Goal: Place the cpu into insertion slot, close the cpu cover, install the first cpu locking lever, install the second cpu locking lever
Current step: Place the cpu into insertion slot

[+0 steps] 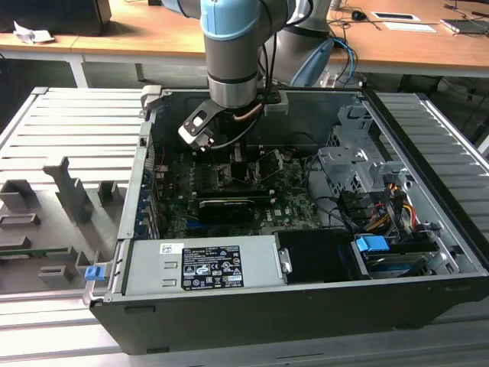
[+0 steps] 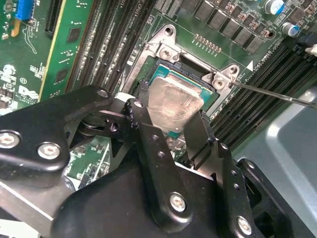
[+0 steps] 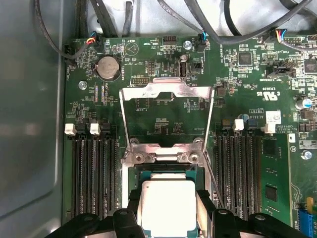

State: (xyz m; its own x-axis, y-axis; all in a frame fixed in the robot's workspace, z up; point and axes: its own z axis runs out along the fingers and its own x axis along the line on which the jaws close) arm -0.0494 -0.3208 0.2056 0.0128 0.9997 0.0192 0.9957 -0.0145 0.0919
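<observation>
Exterior view: grey-and-blue robot arm (image 1: pixel 231 53) reaches down into an open dark-grey computer case (image 1: pixel 306 321) on a ribbed grey bench (image 1: pixel 69 122). In both wrist views, the black two-finger end effector (image 3: pixel 167 210) is closed narrowly on the edges of the small square silvery-topped cpu (image 3: pixel 167 198), at the black square insertion slot (image 3: pixel 168 167); can't tell if it's seated. Silver frame cpu cover (image 3: pixel 166 90) stands raised open beside the slot. Long black memory slots (image 3: pixel 94 173) flank both sides.

The end effector (image 1: pixel 235 153) hangs inside the open computer case (image 1: pixel 306 321), just over the motherboard (image 1: pixel 294 200). A long black card (image 1: pixel 226 207) lies near it, toward the camera. The drive cage (image 1: pixel 348 164) stands on the exterior view's right of it.
</observation>
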